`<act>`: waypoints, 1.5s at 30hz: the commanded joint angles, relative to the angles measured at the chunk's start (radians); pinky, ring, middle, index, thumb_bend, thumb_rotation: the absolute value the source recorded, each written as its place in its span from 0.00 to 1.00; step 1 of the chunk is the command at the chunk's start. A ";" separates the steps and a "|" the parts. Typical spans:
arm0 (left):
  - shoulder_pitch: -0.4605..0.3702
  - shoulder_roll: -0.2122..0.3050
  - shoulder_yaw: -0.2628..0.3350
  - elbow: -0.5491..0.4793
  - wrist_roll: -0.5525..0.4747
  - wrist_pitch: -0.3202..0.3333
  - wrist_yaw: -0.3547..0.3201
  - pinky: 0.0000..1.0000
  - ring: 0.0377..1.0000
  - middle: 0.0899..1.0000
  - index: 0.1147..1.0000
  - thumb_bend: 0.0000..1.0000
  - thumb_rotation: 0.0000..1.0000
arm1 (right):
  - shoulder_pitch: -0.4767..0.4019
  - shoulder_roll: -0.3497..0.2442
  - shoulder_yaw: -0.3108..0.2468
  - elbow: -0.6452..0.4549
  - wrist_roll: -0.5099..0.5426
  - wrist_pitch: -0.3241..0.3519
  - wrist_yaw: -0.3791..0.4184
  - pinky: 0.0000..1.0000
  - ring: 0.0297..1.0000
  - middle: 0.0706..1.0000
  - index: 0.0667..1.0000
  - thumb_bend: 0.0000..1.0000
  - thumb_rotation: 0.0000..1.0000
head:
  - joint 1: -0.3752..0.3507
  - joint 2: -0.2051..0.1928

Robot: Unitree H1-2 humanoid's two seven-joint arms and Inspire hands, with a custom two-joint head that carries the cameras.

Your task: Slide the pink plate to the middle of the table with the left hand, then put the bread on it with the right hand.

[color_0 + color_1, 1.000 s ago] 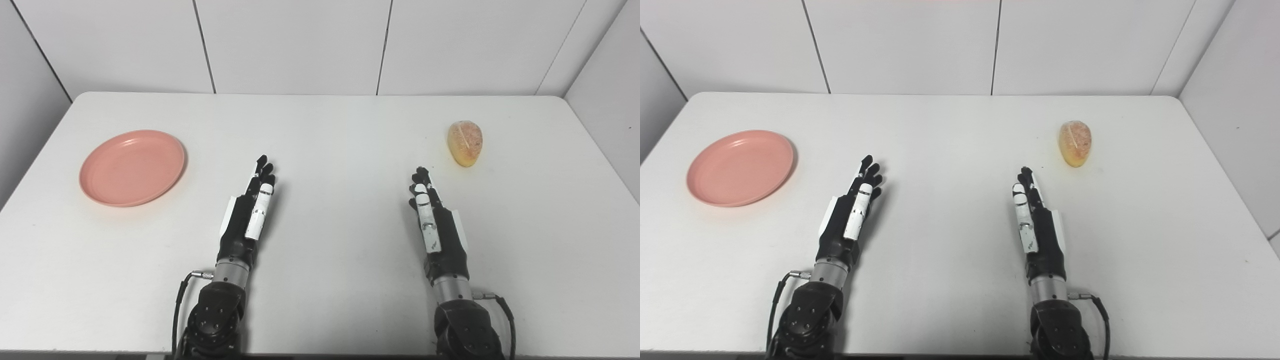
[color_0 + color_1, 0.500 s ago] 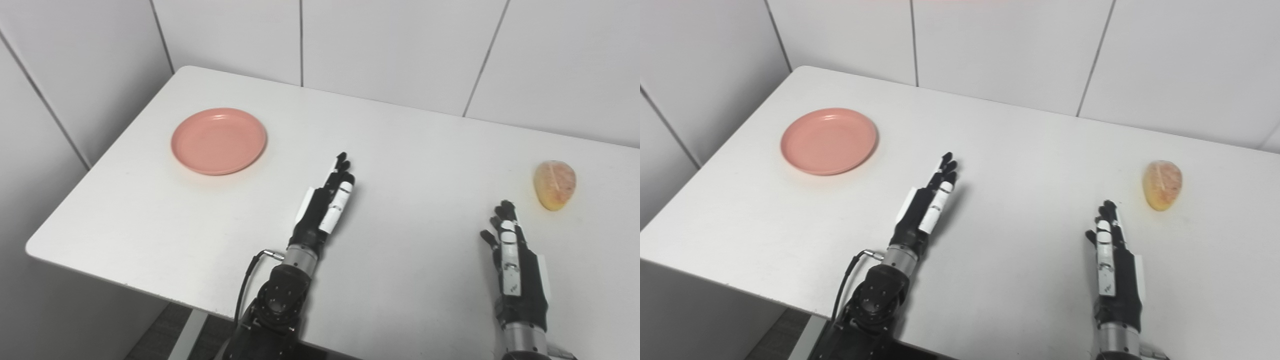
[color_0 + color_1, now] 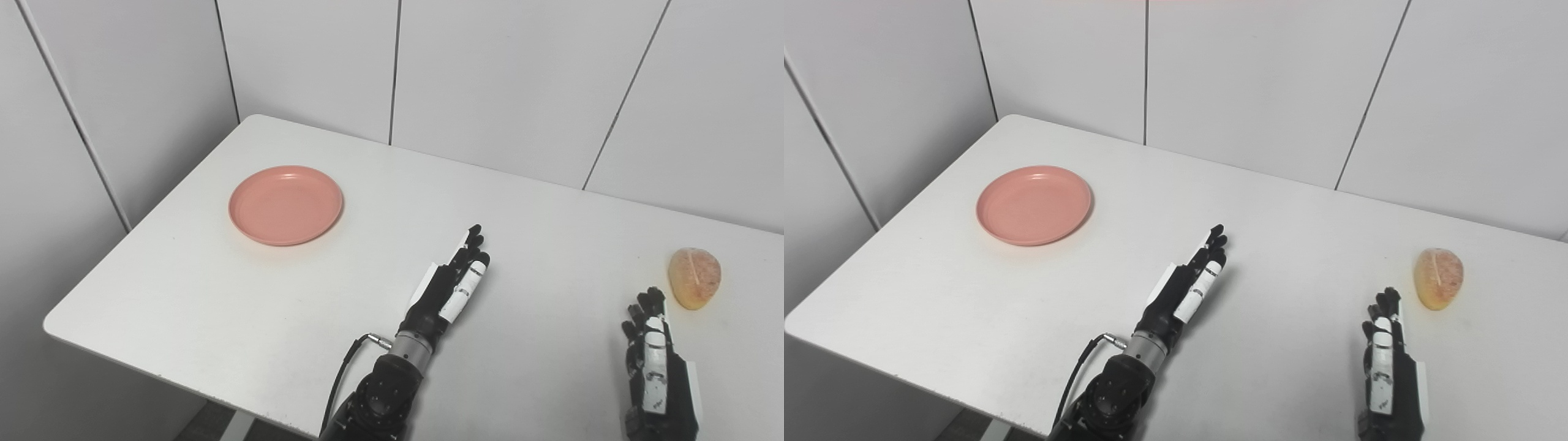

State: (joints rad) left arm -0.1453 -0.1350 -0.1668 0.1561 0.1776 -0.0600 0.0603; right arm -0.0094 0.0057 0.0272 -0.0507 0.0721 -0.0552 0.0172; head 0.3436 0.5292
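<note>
Plate [image 3: 285, 204]: empty, well apart from left robot hand [image 3: 450, 288], ahead and to its left.
Left robot hand: nearer one, fingers straight, holding nothing.
Bread [image 3: 694, 277]: just beyond right robot hand [image 3: 654, 373], likewise empty.

No readable text, labels, brands, numbers or signs on any surface; the plate [image 3: 285, 205], bread [image 3: 694, 277], table [image 3: 184, 306] and both hands carry no legible markings.
</note>
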 commanded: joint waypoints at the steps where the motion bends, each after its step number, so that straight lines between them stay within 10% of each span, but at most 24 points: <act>1: 0.018 -0.001 -0.001 0.035 0.003 -0.030 0.009 0.97 0.98 0.99 0.99 0.36 1.00 | -0.002 -0.010 -0.007 0.007 0.009 -0.021 0.015 1.00 1.00 1.00 1.00 0.16 1.00 | -0.001 -0.002; 20: 0.003 0.016 0.014 -0.047 0.005 0.005 -0.005 0.95 0.98 0.99 0.99 0.34 1.00 | -0.008 0.017 0.000 0.009 -0.016 -0.026 -0.003 1.00 0.99 0.98 0.99 0.14 1.00 | 0.015 -0.013; 45: -0.159 0.106 0.115 -0.397 -0.108 0.261 -0.086 0.94 0.95 0.96 0.95 0.42 1.00 | -0.012 0.041 -0.004 0.010 -0.040 -0.015 -0.027 1.00 0.98 0.97 0.97 0.10 1.00 | 0.037 -0.021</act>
State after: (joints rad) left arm -0.2465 -0.0334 -0.0572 -0.1981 0.0767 0.1955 -0.0207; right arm -0.0180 0.0323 0.0221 -0.0479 0.0341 -0.0546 -0.0035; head 0.3804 0.5077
